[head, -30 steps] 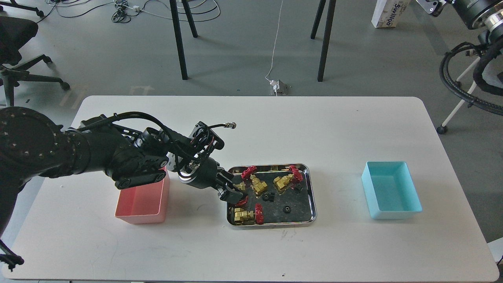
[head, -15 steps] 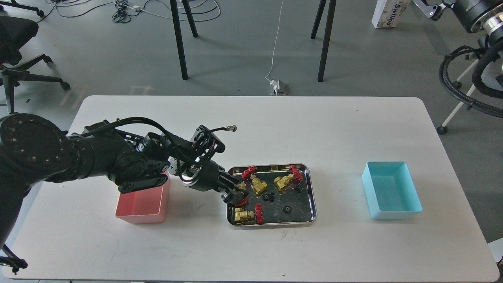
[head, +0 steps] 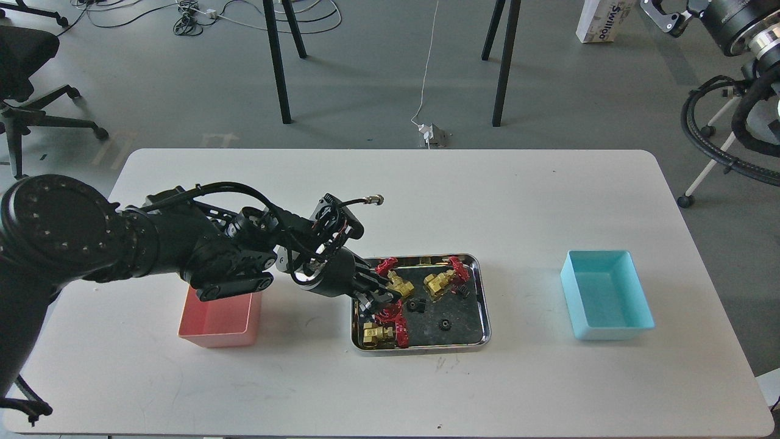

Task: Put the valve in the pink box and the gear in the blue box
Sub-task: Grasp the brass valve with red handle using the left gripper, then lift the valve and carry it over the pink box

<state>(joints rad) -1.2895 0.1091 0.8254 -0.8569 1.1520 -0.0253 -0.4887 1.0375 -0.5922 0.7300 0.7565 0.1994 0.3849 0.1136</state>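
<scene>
A steel tray (head: 482,305) in the middle of the table holds several brass valves with red handwheels and three tiny black gears. One valve (head: 397,282) lies at the upper left, one valve (head: 440,281) at the upper right, one valve (head: 378,333) at the lower left. Gears lie at the centre (head: 416,305), to the right (head: 462,292) and lower down (head: 445,324). My left gripper (head: 381,297) is low over the tray's left part, right above a red handwheel (head: 388,316); its dark fingers cannot be told apart. The pink box (head: 222,322) stands left, partly under my left arm. The blue box (head: 606,294) stands right, empty. My right gripper (head: 661,12) is high at the top right, off the table.
The white table (head: 390,390) ends close below the tray and boxes. A cable with a metal plug (head: 372,199) sticks up from my left wrist. Table legs, floor cables, a chair (head: 24,73) and a hose loop (head: 725,134) lie beyond the table.
My left gripper has moved right, further over the tray. The red handwheel under it has shifted right with it, toward the lower-left valve. The right arm has barely moved.
</scene>
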